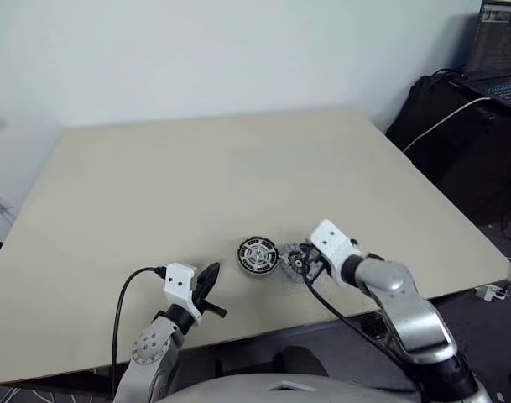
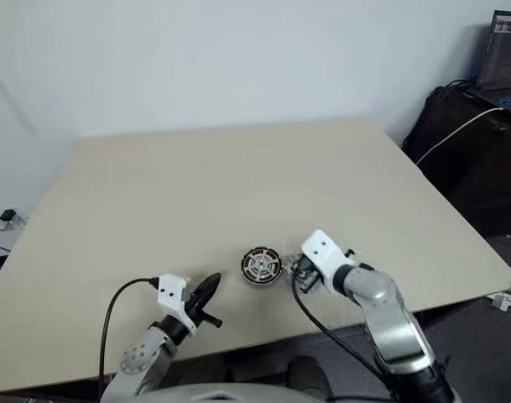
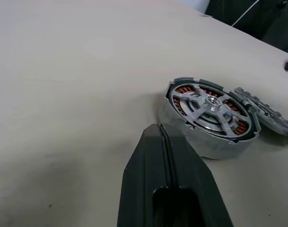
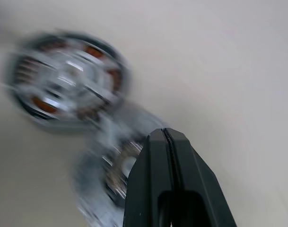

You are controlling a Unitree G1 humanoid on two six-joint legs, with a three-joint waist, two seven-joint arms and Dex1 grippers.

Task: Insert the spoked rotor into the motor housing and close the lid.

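Since the rotor (image 3: 211, 108) already sits in the housing (image 3: 200, 142) on the table (image 1: 238, 168), closing is the step in hand: the lid (image 3: 269, 118) lies just beside it. Both the left end effector (image 1: 210, 281) and right end effector (image 4: 166, 142) are pinched closed, empty; the right must open to grasp the lid.

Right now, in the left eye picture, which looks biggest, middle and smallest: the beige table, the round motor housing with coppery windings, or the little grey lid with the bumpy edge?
1. Beige table, by far.
2. Round motor housing, silvery spoked rotor already seated inside.
3. Grey scalloped lid, partly hidden by the right gripper, so this is less sure.
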